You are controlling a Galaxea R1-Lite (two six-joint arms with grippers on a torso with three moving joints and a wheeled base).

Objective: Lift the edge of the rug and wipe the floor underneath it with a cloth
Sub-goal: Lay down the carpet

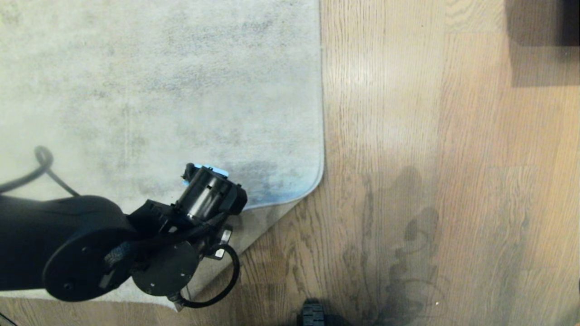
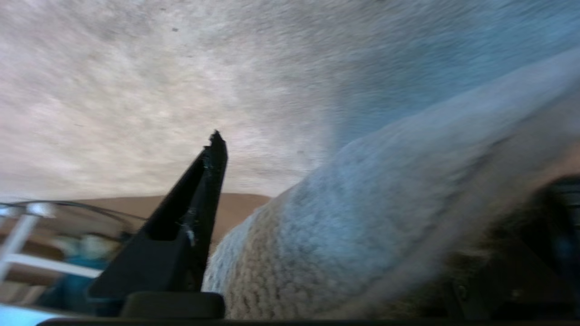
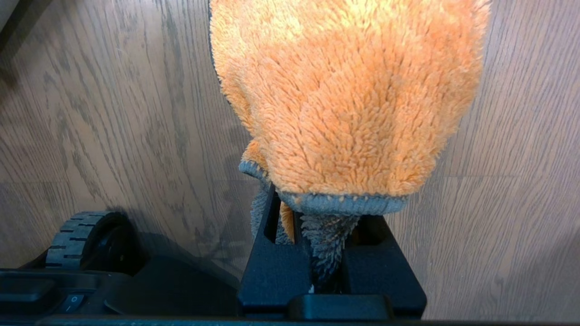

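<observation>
One rug edge between spread left end effector, one cloth clamped in right end effector.

Blurred white-railed frame is sitting out beyond the left fingers, on the outer side of the dark finger, well apart from it. A blurred blue-green item is resting beside that frame; identity not resolvable. A dark block is standing well away from the fingers, casting a shadow; its kind cannot be told.
</observation>
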